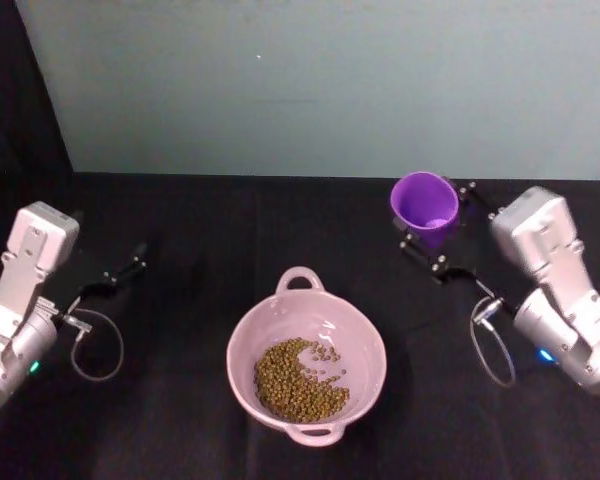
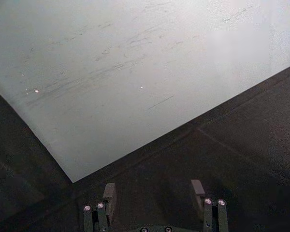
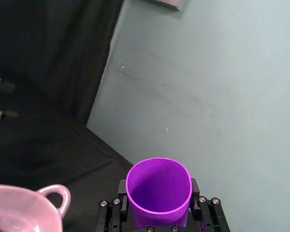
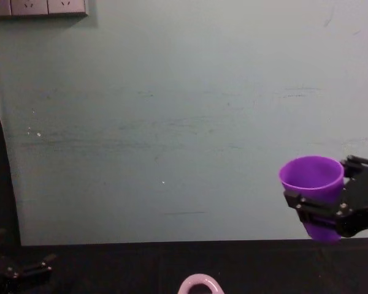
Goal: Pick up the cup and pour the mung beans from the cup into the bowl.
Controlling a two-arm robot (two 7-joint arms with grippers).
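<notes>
Above the black table (image 1: 180, 300), right of the pink bowl (image 1: 365, 335): purple cup (image 1: 425, 203) held upright in the air.
Right gripper (image 1: 437, 232) pinching the cup at mid-wall; mung beans (image 1: 300, 380) heaped inside the bowl; left gripper (image 2: 154, 198) parked low at far left, fingers spread, holding nothing.

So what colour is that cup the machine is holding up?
Bright purple. The cup, gripped by the right end effector, shows best in the chest view against the pale wall.

no text, label, brand, number or sign can be read anywhere in these views.
</notes>
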